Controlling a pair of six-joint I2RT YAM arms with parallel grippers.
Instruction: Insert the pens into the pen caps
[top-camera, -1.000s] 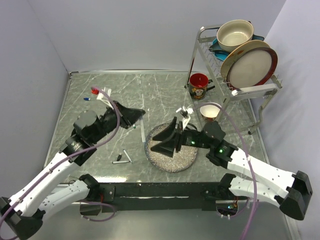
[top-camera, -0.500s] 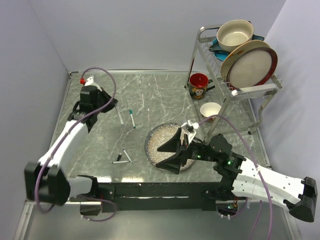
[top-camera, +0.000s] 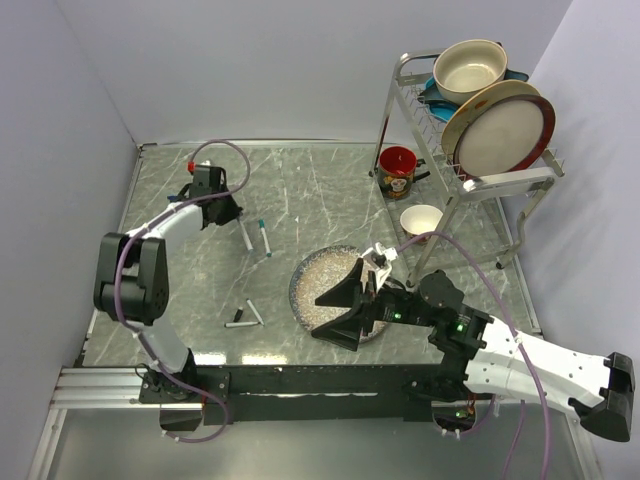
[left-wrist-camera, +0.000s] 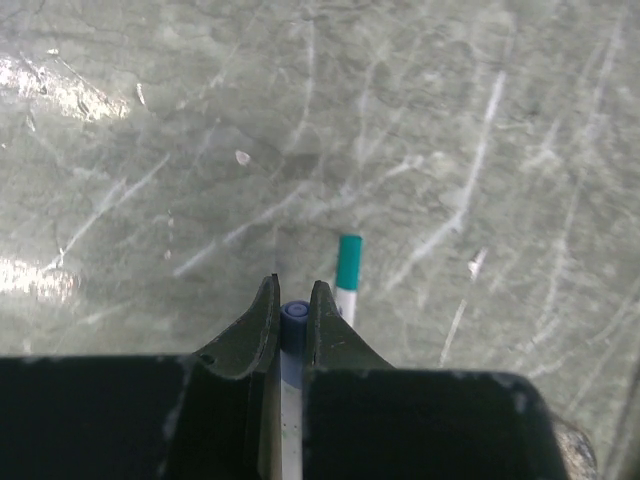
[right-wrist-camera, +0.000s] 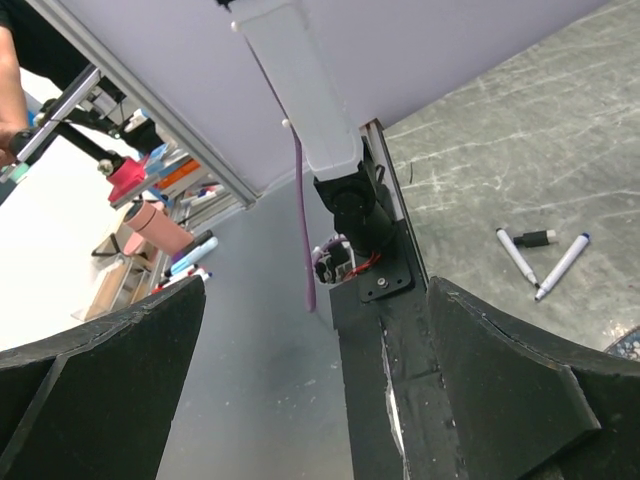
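Blue-tipped pen (left-wrist-camera: 293, 316) sits clenched in the left gripper (left-wrist-camera: 296, 292), while the right gripper (top-camera: 316, 318) gapes over the speckled plate (top-camera: 322, 264)

White pens (top-camera: 243, 235) lie flat in one pair and one single.

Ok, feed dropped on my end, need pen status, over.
Left pincer shut on blue-ended pen. Right pincer open, empty, above speckled plate. Teal-capped pen lying close beside the gripped one.
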